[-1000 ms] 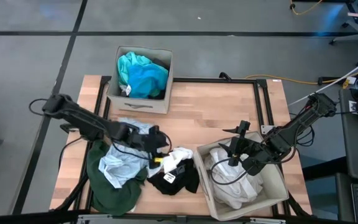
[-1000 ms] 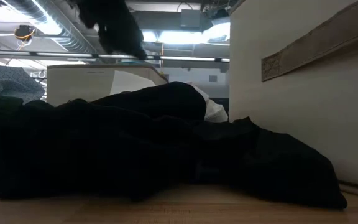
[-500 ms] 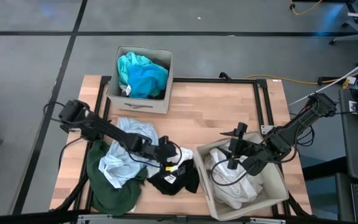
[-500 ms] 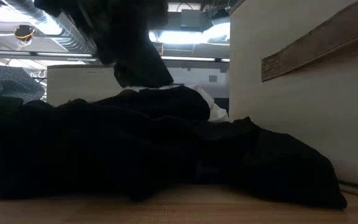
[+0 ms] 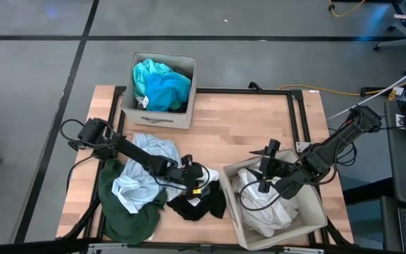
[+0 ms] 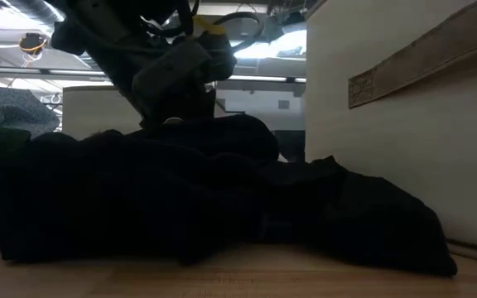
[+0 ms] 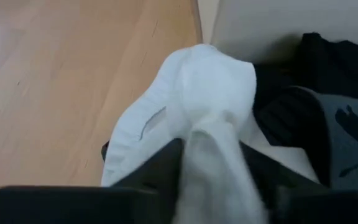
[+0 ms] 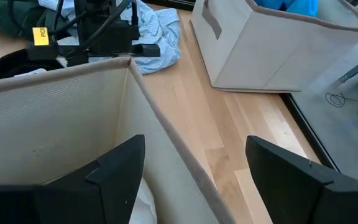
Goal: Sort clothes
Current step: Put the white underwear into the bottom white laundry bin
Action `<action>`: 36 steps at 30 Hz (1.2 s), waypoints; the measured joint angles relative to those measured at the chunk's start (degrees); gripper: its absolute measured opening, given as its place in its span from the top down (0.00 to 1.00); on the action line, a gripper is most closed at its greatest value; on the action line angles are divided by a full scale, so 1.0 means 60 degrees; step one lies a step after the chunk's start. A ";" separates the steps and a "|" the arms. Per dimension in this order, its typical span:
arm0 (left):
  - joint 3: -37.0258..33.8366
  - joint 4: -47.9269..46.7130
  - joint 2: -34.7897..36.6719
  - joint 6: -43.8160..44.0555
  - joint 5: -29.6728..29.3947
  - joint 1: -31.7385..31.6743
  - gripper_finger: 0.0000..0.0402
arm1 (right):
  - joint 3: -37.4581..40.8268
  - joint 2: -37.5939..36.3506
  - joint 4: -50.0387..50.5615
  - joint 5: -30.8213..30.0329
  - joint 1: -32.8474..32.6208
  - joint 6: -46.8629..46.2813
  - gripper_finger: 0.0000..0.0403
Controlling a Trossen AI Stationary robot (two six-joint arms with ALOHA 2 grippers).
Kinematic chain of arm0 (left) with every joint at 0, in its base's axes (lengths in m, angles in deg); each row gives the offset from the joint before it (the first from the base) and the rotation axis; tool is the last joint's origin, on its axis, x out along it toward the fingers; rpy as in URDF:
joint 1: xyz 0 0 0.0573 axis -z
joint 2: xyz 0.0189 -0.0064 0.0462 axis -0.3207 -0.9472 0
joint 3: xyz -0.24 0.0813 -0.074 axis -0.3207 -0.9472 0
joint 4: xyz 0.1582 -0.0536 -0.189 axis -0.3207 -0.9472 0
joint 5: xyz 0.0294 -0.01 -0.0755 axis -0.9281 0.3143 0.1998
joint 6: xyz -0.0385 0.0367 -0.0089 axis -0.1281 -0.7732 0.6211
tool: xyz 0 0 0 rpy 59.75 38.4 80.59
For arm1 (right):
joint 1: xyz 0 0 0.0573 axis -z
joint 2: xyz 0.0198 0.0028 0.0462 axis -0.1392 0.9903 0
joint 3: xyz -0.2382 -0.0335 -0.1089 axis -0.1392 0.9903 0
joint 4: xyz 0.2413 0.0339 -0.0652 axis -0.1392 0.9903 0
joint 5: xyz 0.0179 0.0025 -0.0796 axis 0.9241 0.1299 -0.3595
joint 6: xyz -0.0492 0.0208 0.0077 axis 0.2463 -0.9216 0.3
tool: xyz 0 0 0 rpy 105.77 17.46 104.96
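Wooden table (image 5: 259,120), heaped clothes. Left gripper (image 5: 201,175) clenched on white garment (image 7: 197,93) beside black shirt (image 5: 197,204); right gripper (image 5: 264,176) spread above near box (image 5: 316,204). Could snag black shirt underneath and drag it along.

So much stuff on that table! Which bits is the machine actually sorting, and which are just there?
Part of the job:
- white garment, gripped by the left tool
- black garment
- pale blue garment
- dark green garment
- teal and blue clothes in the far box
- white clothes in the near box

Just there:
- yellow cable on the floor
- right tool, open, waiting over the near box
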 joint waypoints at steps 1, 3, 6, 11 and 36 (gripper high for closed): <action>0.0000 0.0000 0.0000 -0.0080 0.0006 0.0000 0.77 | 0.0000 0.0000 -0.0006 0.0001 0.0001 0.0000 0.30; 0.0000 -0.0075 0.0035 -0.0263 0.0015 0.0000 0.90 | 0.0000 0.0000 -0.0008 0.0001 0.0001 0.0006 0.30; 0.0000 -0.0444 0.0282 -0.0525 0.0018 0.0018 0.96 | 0.0000 0.0000 -0.0108 0.0047 0.0000 0.0096 0.30; 0.0317 -0.1996 0.1329 -0.0917 -0.0464 0.0067 0.96 | -0.0443 0.0009 -0.0149 0.0123 0.0000 0.0619 0.30; 0.0419 0.0332 0.4291 -0.4737 -0.1749 0.0339 0.97 | -0.1166 0.1133 -0.4668 0.4345 0.2740 0.5530 0.30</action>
